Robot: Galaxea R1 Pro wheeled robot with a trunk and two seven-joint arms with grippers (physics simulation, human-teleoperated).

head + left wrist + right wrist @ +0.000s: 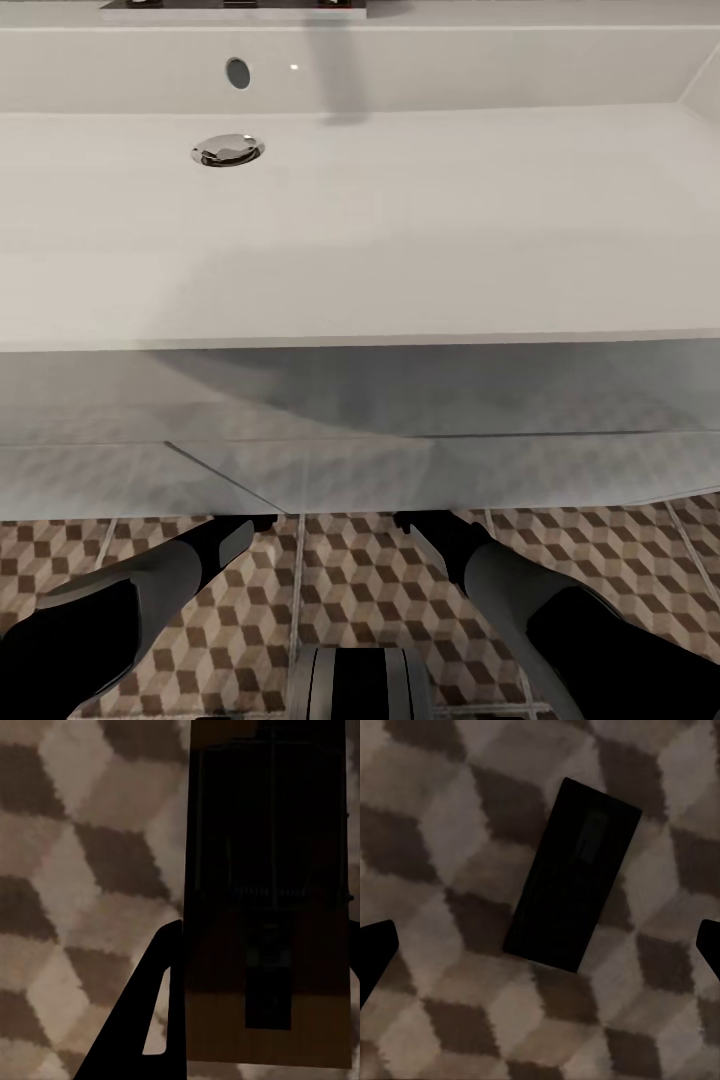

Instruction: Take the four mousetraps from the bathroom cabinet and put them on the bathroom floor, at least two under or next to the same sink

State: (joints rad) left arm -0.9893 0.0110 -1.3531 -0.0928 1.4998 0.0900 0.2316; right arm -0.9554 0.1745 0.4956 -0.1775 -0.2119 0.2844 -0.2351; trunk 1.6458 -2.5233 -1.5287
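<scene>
Right gripper [540,945]: jaws wide, over a mousetrap [572,875] lying on floor [427,832]. Left gripper [259,967]: fingers against a second trap [266,900]; grip unclear.

The sink [360,230] and its white drawers [420,470] overhang both arms, closing off the space above the floor [370,590]. Below, one mousetrap [572,874] lies flat on open tiles — bare floor all round it. Another mousetrap [266,907] sits against the left gripper's finger [154,1012].

A bathroom — white trough sink [400,230], chrome drain [227,150], cube-patterned floor tiles [370,590].
</scene>
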